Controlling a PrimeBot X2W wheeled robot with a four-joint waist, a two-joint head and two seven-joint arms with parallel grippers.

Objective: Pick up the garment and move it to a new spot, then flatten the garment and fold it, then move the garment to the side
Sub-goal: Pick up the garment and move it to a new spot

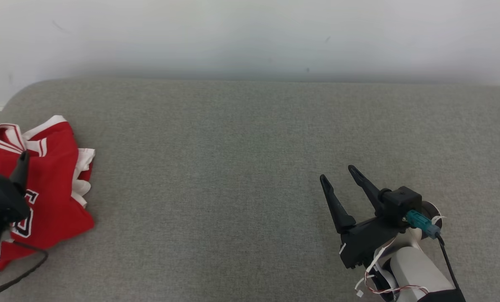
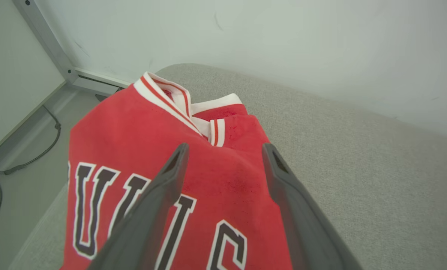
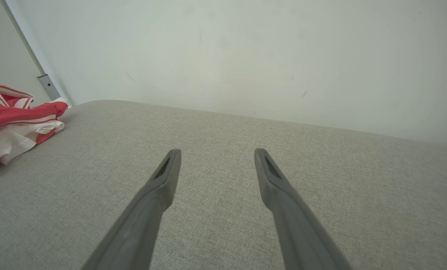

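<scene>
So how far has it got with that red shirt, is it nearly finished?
Done: seemingly nothing; the red jersey lies bunched at the left edge of the grey cushion, not folded flat. In hand: the left tool is poised open over it, gripping nothing; the right tool hangs open above bare cushion. Left: pick up, move, flatten, fold, set aside.

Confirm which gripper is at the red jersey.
The left gripper: its open fingers frame the red jersey; the right gripper is over bare grey surface.

Red garment w/ white trim, blk letters; grey surface.
</scene>
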